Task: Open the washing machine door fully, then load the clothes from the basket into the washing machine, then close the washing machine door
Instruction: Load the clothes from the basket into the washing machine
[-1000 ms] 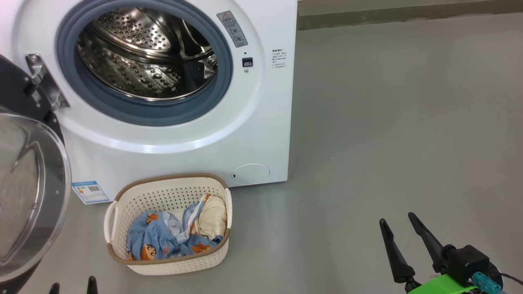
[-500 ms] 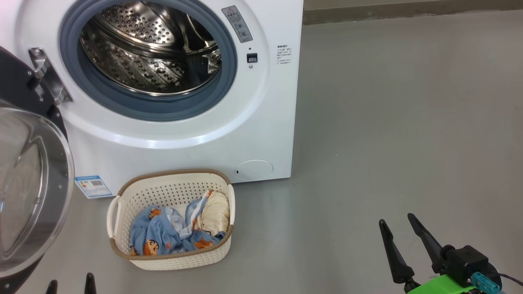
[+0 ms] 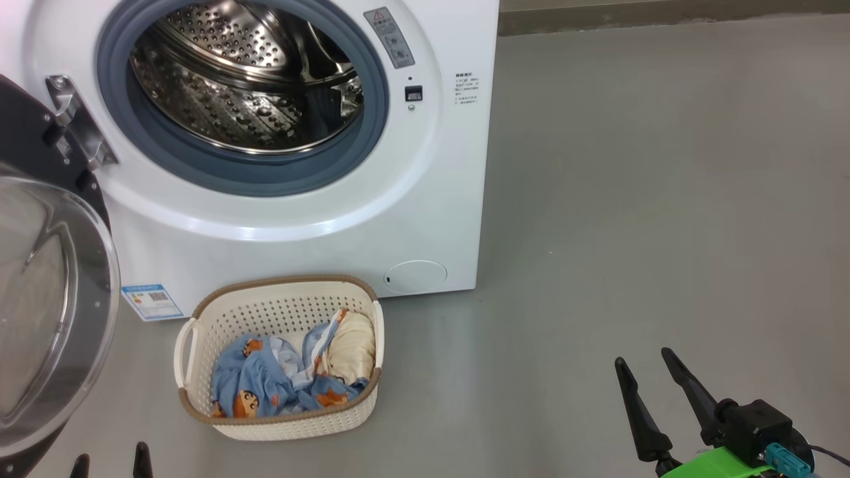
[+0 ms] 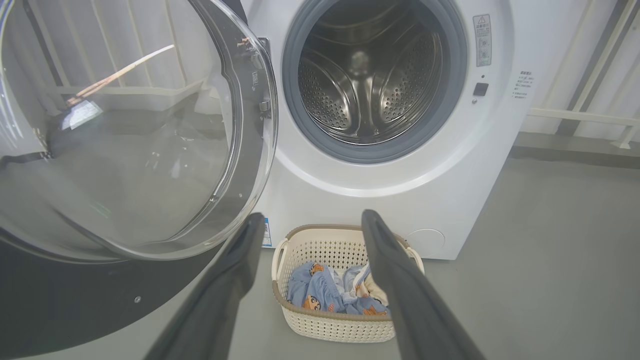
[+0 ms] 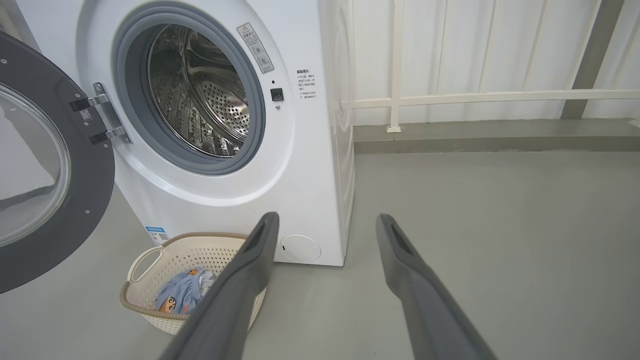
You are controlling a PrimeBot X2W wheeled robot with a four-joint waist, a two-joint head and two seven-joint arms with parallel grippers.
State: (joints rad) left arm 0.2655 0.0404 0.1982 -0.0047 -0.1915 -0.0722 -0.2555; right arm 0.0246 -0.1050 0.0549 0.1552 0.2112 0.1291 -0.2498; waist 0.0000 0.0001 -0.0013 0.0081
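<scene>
The white washing machine (image 3: 425, 219) stands at the upper left, its steel drum (image 3: 246, 86) exposed. The washing machine door (image 3: 40, 299) is swung open to the left on its hinge (image 3: 80, 129). On the floor in front sits the cream basket (image 3: 199, 332), holding the clothes (image 3: 265, 388): blue printed fabric and a cream piece. My left gripper (image 3: 109, 461) peeks in at the bottom left, open, short of the basket. The left wrist view shows that left gripper (image 4: 313, 216) empty, short of the basket (image 4: 340, 325) and beside the door (image 4: 125, 150). My right gripper (image 3: 642, 357) is open over bare floor, far right of the basket.
Grey floor (image 3: 664, 199) runs right of the machine to a low kerb (image 5: 475, 135) and a white railing (image 5: 450, 97). A blue label (image 3: 151, 302) and a round white cap (image 3: 416, 277) sit low on the machine's front.
The head camera has shifted a little, so the machine and basket sit slightly further right in the view. Both grippers stay open.
</scene>
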